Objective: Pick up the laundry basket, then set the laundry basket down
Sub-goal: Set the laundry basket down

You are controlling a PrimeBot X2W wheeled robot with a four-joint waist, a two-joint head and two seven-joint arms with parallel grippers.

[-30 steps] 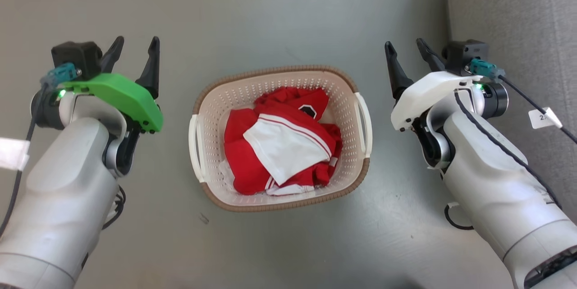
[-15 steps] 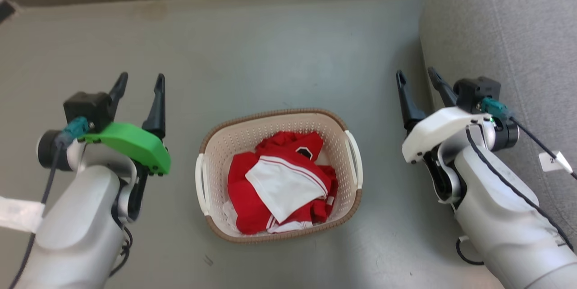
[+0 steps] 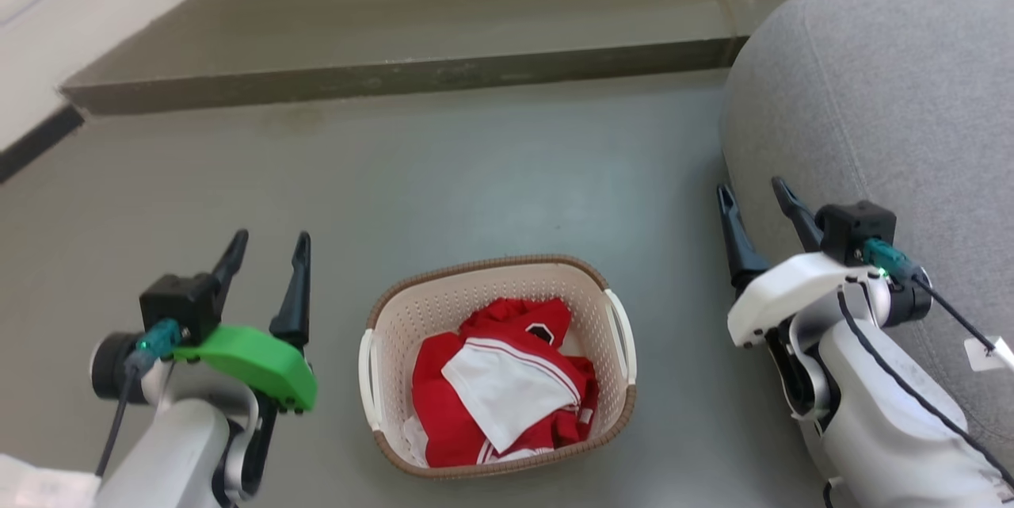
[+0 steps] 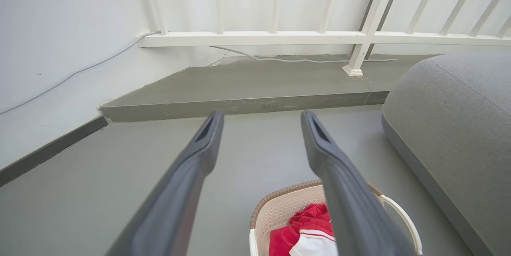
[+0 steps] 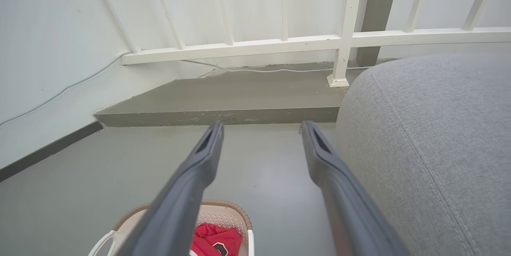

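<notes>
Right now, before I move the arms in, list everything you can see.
basket: one, cream with brown rim, on the floor
clothes: one pile, red and white, inside the basket; number of pieces unclear
cushion: one, grey, right of the basket
step: one, grey, beyond the basket
railing: one, white, on the step
cable: one, white, on the step under the railing
left gripper: one, dark fingers, open, left of the basket, not touching it
right gripper: one, dark fingers, open, right of the basket, beside the cushion
</notes>
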